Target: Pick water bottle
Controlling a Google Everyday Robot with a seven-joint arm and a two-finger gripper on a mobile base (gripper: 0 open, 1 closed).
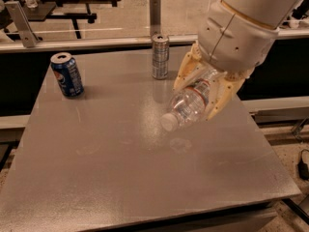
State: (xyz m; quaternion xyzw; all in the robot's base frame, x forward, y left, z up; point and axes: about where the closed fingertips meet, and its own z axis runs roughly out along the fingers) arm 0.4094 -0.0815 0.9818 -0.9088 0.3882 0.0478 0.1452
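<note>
The water bottle (187,106), clear ribbed plastic with a white cap and a red-and-white label band, hangs tilted above the grey table (120,178), cap pointing down to the left. My gripper (200,93) is shut on the bottle around its upper body, one cream finger (183,71) on the far side and one (219,98) on the near side. The bottle is clear of the table surface. Its base is hidden by the gripper and the white arm.
A blue Pepsi can (67,75) stands upright at the table's back left. A silver can (160,56) stands upright at the back centre, just left of the gripper. A metal rail and post run behind the table's far edge.
</note>
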